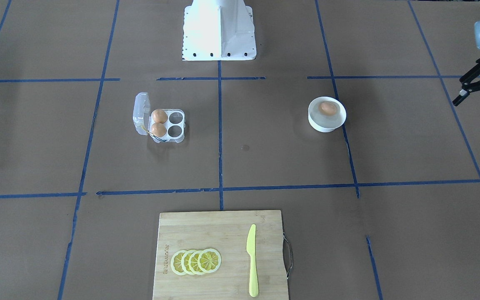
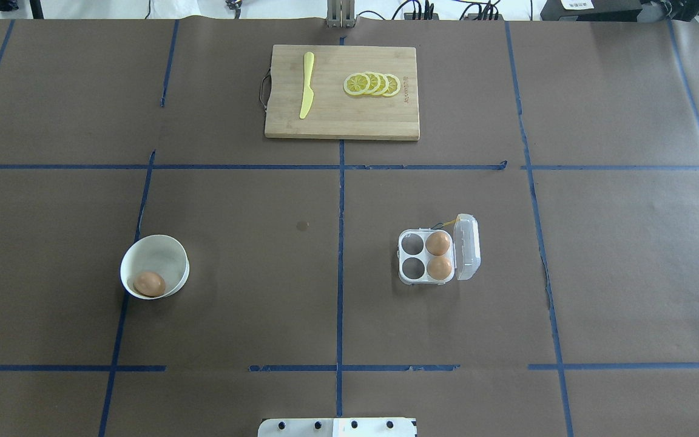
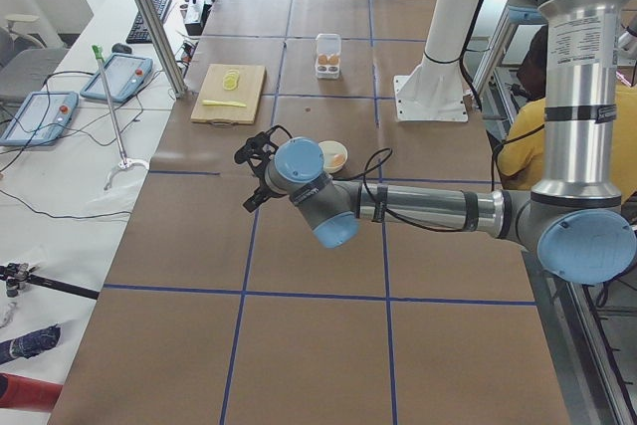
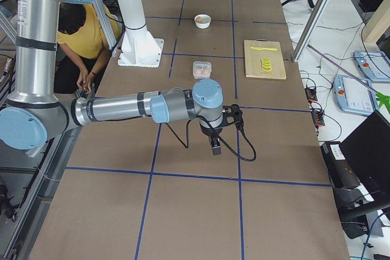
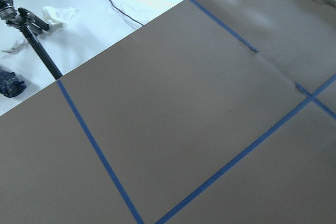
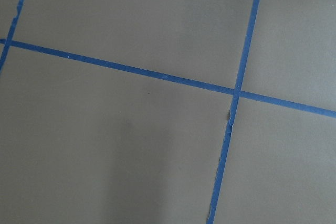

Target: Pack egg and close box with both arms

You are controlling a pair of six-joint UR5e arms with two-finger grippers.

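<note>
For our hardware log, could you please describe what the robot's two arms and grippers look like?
Both the left arm and right arm are silver-grey tubes with light blue joint caps and loose black cables. The left gripper and right gripper are black and two-fingered.

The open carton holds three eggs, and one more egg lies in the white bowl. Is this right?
No: the open carton holds two eggs, not three, as the overhead exterior view shows. One more egg does lie in the white bowl.
</note>
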